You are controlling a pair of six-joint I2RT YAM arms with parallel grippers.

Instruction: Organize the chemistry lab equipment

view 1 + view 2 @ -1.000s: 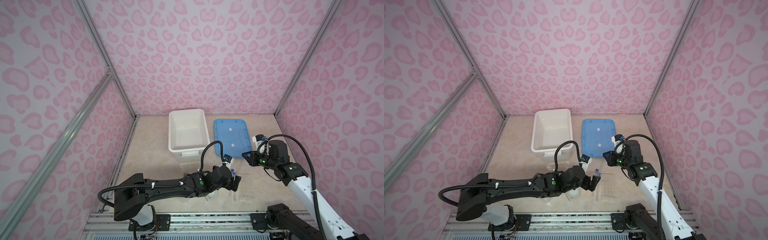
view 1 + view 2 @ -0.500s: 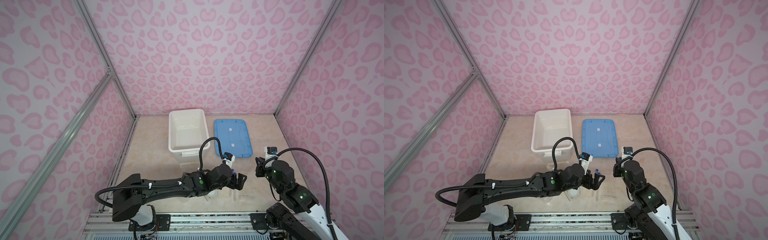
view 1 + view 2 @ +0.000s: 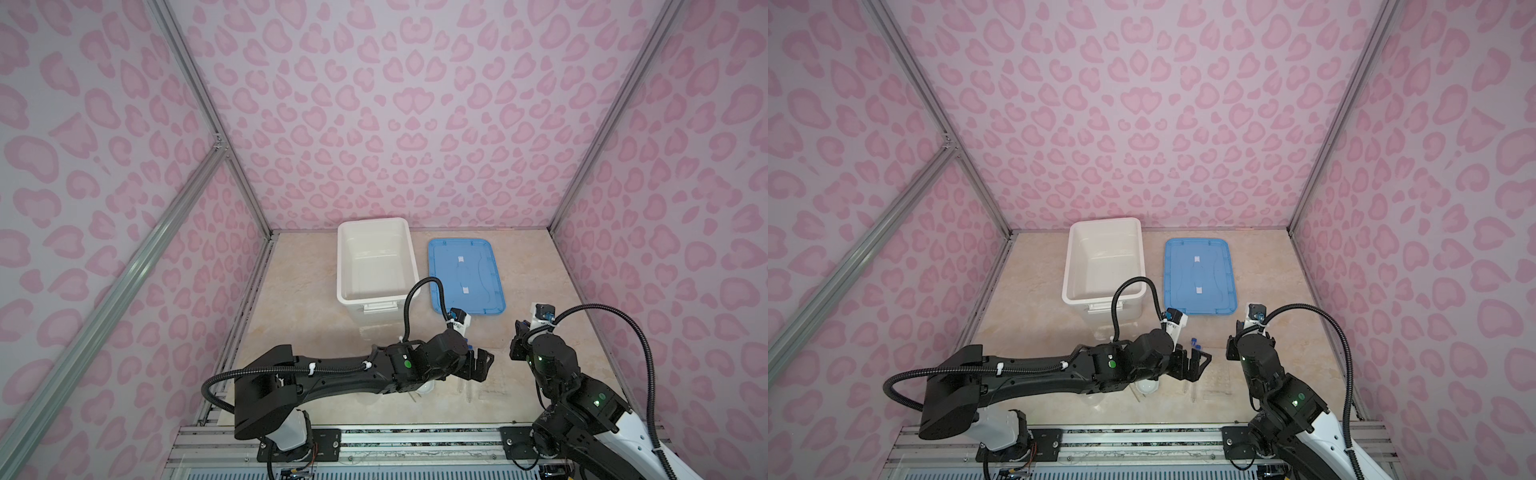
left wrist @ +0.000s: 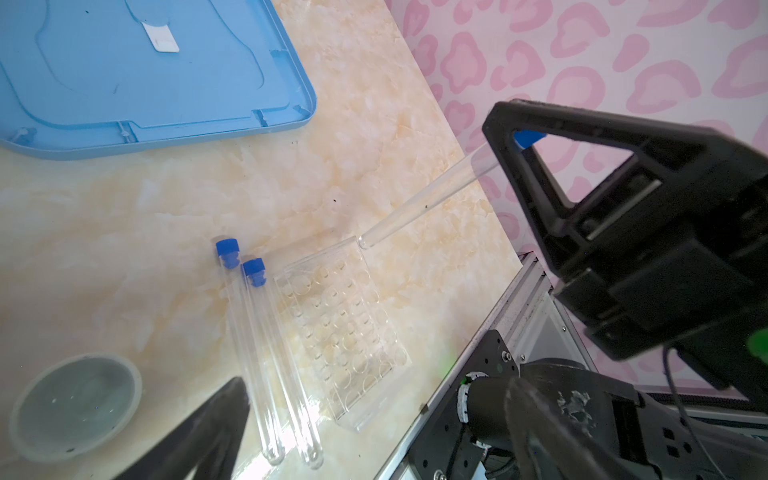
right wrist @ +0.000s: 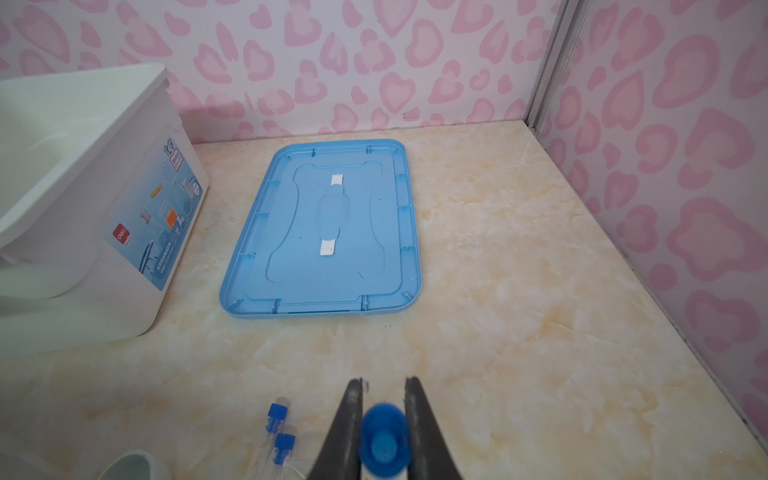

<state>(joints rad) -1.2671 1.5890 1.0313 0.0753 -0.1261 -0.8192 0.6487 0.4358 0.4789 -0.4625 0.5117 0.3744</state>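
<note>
Blue-capped and clear, one long tube [image 4: 424, 202] hangs tilted in the right gripper [image 5: 384, 381], whose jaws are nearly closed around it just under the cap [image 5: 384, 440]. The tube's rounded lower end sits at a corner of the clear rack [image 4: 345, 328], which lies flat on the marbled beige surface [image 3: 307, 316] near the front edge. I cannot tell whether tube and rack touch.

Just beside the rack's long edge, two more blue-capped tubes [image 4: 281, 357] lie side by side, close together, with their caps pointing toward the blue lid [image 3: 465, 274]. On the far side of those tubes from the rack, a little apart, sits a small white round dish [image 4: 75, 405].

The left gripper [image 3: 482, 365] hovers over this group with its jaws spread wide and nothing between them.

Farther back, the blue lid lies flat on the surface. A big white box [image 3: 340, 266] stands open just beside it, to its left in both top views. Pink patterned walls [image 3: 415, 124] close in the surface on three sides.
</note>
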